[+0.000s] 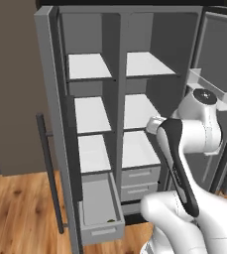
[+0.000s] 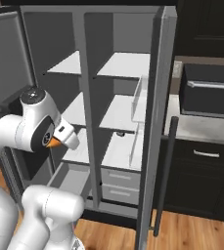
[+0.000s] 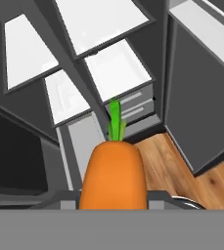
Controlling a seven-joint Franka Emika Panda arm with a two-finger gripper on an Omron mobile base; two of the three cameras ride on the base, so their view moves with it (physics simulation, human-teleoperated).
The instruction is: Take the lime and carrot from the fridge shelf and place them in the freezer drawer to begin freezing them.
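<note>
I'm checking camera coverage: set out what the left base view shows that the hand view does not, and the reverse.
Only the left base view: the open freezer drawer seen from above, with the lime, a small dark speck near its front wall, and the topmost right-hand fridge shelf, bare. Only the hand view: the carrot close up, green top pointing away, sitting in the tool. Both: white shelves, the two pale drawers and the wood floor.

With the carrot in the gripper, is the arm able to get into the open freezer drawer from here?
Probably yes: the freezer drawer stands pulled out with its top uncovered, and the gripper with the carrot is well above it, off to the right.
</note>
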